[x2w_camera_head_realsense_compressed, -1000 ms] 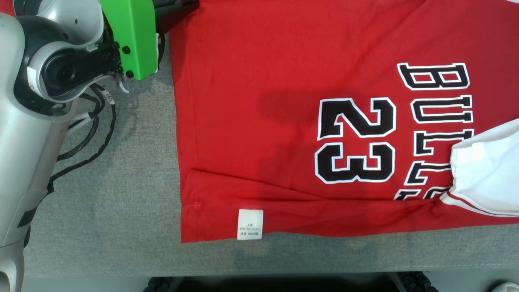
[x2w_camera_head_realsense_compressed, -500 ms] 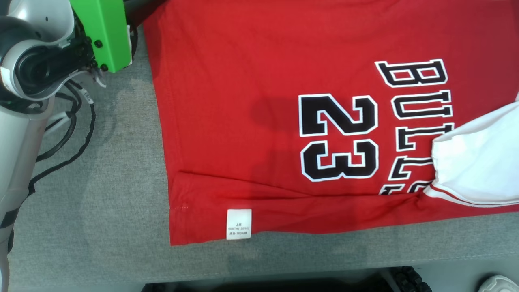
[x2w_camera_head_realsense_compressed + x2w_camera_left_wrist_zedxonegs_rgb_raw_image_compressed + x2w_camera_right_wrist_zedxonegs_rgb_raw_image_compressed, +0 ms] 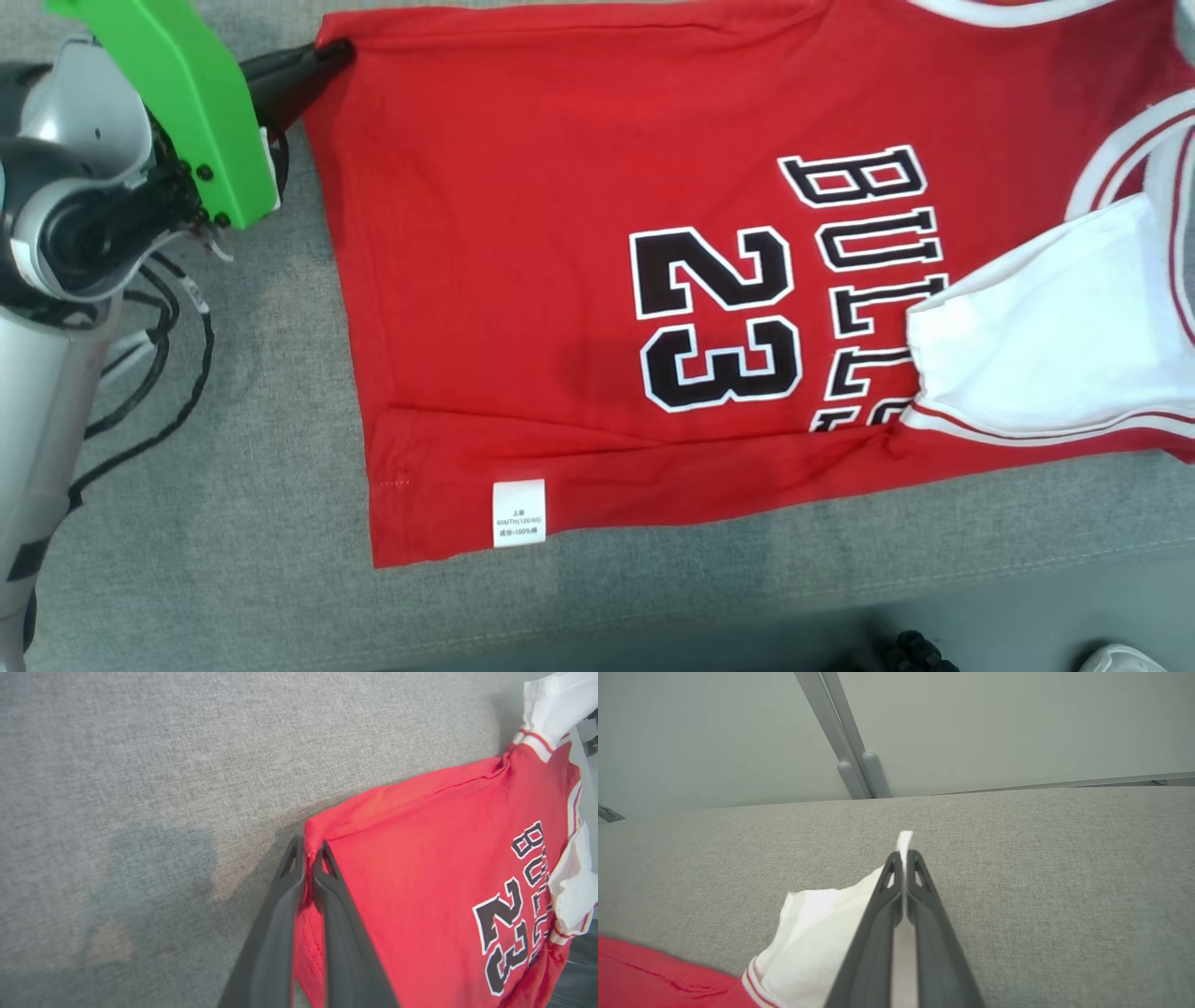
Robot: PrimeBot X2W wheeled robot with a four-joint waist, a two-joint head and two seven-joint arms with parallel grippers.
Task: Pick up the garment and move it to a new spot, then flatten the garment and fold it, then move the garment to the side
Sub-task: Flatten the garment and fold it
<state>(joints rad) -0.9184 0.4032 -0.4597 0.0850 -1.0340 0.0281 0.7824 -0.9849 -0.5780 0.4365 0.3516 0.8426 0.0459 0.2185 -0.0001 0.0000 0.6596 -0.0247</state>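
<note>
Okay so, quick status. The garment (image 3: 560,233), a red jersey with the print facing up, lies mostly spread out on the grey desk (image 3: 233,560). It's partly folded: the near edge is turned over so the care label (image 3: 518,511) shows, and the white sleeve (image 3: 1036,327) flops across the lettering.

The left end effector (image 3: 331,56) is pinching the far hem corner, and the left wrist view shows the red cloth squeezed right between its fingers (image 3: 327,877). The right end effector (image 3: 905,856) is pressed together on a bit of the white sleeve, with a tip of white poking out past the fingertips.

My read is that we're at the folding stage. Both grips are on, but only the near side is folded in so far, and moving it to the side is clearly still to come.

Compared with a second ago, the whole head picture has shifted, so that's the camera moving. The jersey now sits further left in frame and at a slant, and its far edge, the pinched corner and the white trim at the top right have come into view. I can't tell whether the cloth itself got dragged.
</note>
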